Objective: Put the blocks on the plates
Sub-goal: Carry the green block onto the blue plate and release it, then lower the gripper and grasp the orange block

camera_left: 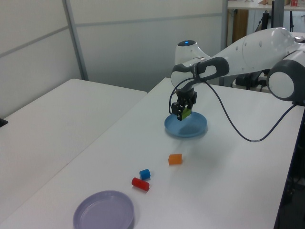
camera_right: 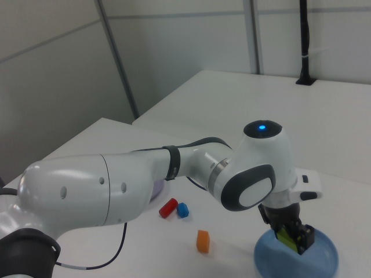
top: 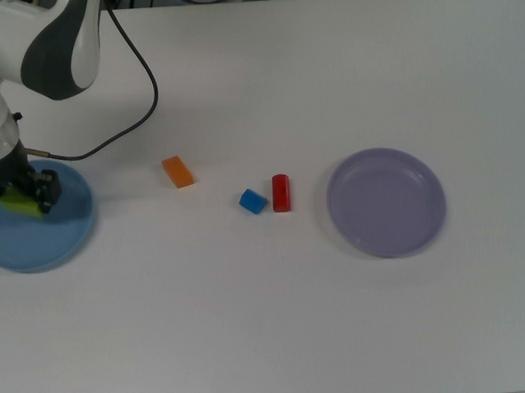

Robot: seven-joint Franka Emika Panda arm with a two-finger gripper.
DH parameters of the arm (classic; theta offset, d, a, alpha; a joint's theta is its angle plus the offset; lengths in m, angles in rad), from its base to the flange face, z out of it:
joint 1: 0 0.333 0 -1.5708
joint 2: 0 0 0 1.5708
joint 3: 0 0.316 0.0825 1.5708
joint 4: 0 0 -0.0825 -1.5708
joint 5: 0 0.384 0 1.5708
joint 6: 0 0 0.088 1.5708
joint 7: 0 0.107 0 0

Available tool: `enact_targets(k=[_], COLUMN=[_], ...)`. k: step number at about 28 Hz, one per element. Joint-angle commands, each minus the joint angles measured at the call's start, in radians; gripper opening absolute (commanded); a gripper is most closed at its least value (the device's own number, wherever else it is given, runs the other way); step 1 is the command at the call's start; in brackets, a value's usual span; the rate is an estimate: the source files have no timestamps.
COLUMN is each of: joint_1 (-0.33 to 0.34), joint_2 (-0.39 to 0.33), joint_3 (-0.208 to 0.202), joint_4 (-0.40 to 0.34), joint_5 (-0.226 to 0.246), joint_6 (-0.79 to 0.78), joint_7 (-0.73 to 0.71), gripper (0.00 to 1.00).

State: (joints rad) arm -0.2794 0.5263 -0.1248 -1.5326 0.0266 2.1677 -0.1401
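At the far left edge of the top view, the pincer (top: 22, 195) is clenched on the lime-green block (top: 19, 205), a small matte rectangular piece held between the dark fingers. Block and pincer sit over the light blue plate (top: 64, 235), a round shallow dish with a low raised rim and a smooth, faintly glossy surface. In the left view the block (camera_left: 186, 113) hangs above the plate (camera_left: 196, 128) near the middle of the frame; whether it touches the plate's surface cannot be told. In the right view, at lower right, the same block (camera_right: 287, 236) shows as a bright wedge between the black fingers, low over the blue plate (camera_right: 322, 260).

The arm (camera_left: 248, 50) is a smooth white shell of rounded segments with dark grey joint bands, and a thin black cable (top: 133, 124) loops from it down toward the pincer.

The other blocks lie on the plain white matte table (top: 280, 329). The orange block (top: 178, 171), a flat rectangle set at a slant, is left of centre in the top view. The blue block (top: 252, 201), short and cube-like, lies just beside the red block (top: 281, 193), an elongated piece with rounded ends standing lengthwise up the frame. The lavender plate (top: 386, 201), round with the same raised rim, sits right of centre, apart from the red block, with nothing on it.
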Motion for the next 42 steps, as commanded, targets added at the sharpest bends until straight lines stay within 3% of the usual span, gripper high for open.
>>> enact_targets(k=[1,12,15,16,19,28,32,34,42], joint_1=[0.005,0.014,0.02,0.031,0.046,0.117,0.167,0.207,0.261], joint_2=[0.001,-0.015,-0.045,-0.061,-0.084,-0.112,-0.114,-0.114,-0.124], joint_3=[0.007,0.01,0.013,0.014,0.016,0.059,0.057,0.059,0.057], joint_4=[0.002,-0.006,-0.021,-0.027,-0.035,-0.084,-0.113,-0.135,-0.178], joint_5=[0.027,0.027,0.026,0.027,0.027,0.016,0.012,-0.014,-0.031], joint_6=[-0.014,-0.037,-0.113,-0.167,-0.227,-0.259,-0.259,-0.259,-0.258], joint_7=[-0.035,-0.036,-0.111,-0.204,-0.289,-0.345,-0.397,-0.401,-0.4], gripper=[0.98,1.0,1.0,1.0,1.0,1.0,1.0,1.0,1.0])
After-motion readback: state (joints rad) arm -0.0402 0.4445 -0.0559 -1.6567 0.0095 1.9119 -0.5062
